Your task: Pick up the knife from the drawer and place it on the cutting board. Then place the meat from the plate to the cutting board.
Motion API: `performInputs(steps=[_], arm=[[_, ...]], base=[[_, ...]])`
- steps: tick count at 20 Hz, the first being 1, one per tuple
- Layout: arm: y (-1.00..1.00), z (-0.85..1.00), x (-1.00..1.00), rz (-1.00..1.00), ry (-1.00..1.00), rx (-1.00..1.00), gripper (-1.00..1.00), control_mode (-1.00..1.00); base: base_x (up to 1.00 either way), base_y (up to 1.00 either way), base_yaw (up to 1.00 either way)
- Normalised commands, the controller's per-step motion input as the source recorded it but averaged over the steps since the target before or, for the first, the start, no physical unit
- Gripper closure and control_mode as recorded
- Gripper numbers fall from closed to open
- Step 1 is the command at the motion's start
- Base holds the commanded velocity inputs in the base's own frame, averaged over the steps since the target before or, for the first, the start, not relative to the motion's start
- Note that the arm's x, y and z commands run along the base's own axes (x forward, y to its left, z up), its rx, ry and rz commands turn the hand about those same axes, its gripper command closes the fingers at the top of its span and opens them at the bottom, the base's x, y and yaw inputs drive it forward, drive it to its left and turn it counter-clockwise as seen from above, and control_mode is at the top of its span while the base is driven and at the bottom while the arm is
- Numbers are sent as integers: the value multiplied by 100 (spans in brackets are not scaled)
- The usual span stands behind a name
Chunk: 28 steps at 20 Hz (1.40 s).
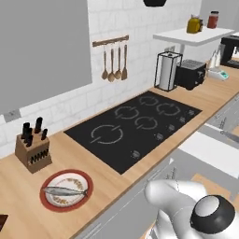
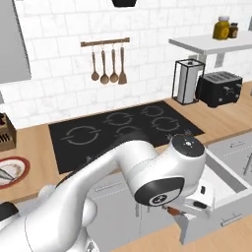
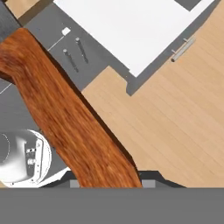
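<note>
Two-finger gripper (image 2: 184, 209) clamped tight on small orange-brown-handled knife (image 3: 70, 118), above pulled-out light-grey drawer with white inside (image 2: 224, 179). Slim silvery-grey fish-shaped meat (image 1: 64, 191) lying on round red-rimmed white plate (image 1: 49, 203).

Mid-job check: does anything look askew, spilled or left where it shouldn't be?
Nothing spilled or damaged. The drawer stands pulled open, as the job needs. The gripper is shut on the knife. The meat lies on the plate.

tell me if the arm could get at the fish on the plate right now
Probably not yet: the pincer is shut on the knife down by the open drawer, far from the fish.
</note>
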Motion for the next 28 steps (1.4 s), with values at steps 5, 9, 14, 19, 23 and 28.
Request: performInputs(steps=[5, 9, 14, 19, 23, 28], arm=[[0, 0, 0, 0, 0, 0, 100, 100], [0, 0, 0, 0, 0, 0, 100, 100], [0, 0, 0, 0, 0, 0, 100, 100], [0, 0, 0, 0, 0, 0, 100, 100], [0, 0, 0, 0, 0, 0, 100, 100], [0, 0, 0, 0, 0, 0, 100, 100]], base=[[-41, 100, 25], [-23, 63, 52], [0, 35, 61], [31, 47, 41], [11, 49, 35], [0, 56, 37]])
